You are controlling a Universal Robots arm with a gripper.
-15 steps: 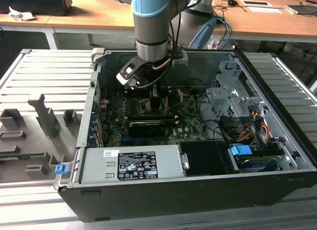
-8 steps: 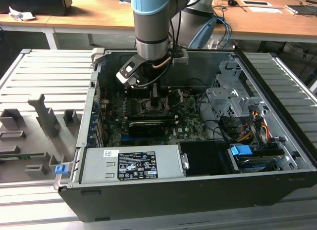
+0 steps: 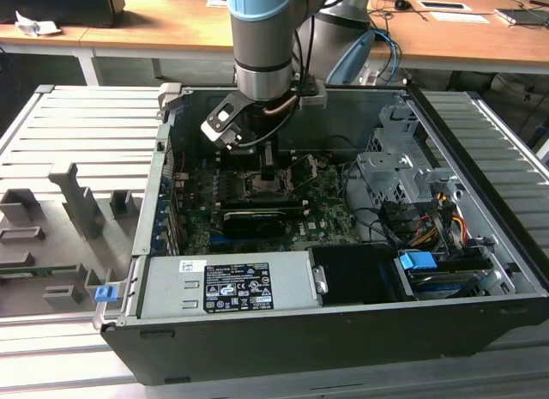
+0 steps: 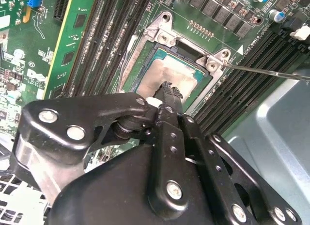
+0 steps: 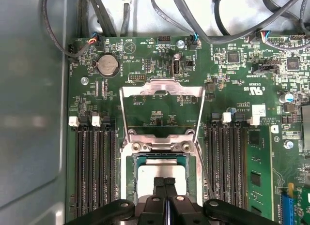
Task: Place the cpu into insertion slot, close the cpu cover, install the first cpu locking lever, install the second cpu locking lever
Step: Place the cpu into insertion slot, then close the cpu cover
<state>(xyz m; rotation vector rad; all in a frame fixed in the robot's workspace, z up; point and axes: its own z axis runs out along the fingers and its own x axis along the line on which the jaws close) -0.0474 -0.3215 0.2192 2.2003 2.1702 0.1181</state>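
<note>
Claw (image 5: 164, 182), shut and empty, touched the cpu (image 5: 145, 179) seated in the insertion slot (image 5: 131, 179); cpu cover (image 5: 162, 88) stood open, locking levers (image 4: 271, 73) unlatched.

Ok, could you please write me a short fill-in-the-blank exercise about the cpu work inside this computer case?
1. The pale square plate lying in the insertion slot is the ___.
2. The cpu cover is swung ___, not closed.
3. The gripper holds its fingers ___ together over the slot.
Missing words: cpu; open; shut.
</note>
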